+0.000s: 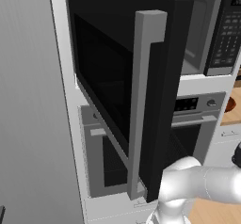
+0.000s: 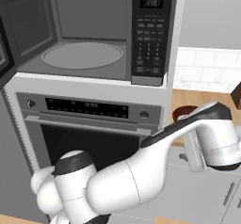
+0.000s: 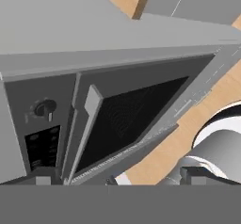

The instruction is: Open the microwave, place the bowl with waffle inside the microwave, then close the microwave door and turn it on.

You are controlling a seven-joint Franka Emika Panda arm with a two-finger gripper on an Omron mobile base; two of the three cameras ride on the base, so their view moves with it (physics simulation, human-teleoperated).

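microwave: you've got the microwave sitting up top in the tall cabinet column, straight above the oven. From your right base view you're looking right into its light grey cavity, and the round turntable plate lies flat on the cavity floor with nothing on it.

microwave door: the microwave door is swung well out, hinged on its left side. In your left base view it comes toward the camera and covers most of the opening, with the tall grey bar handle running down its free edge.

keypad: the black keypad strip is on the right of the cavity, with a small lit display at its top.

oven: its door looks shut, with the horizontal handle across the top, a dark display strip and a round knob at each end. Your hand view looks at this oven front rolled sideways, one knob and the dark window visible.

pincer: its jaws stand spread wide, gripping nothing, but you can't really make out the fingertips in the hand view.

arm: the white arm reaches low to the right, in front of the oven.

surface: a wooden surface sits right of the cabinet, with a dark reddish round thing on it, partly hidden behind the arm, too hidden to say what it is.
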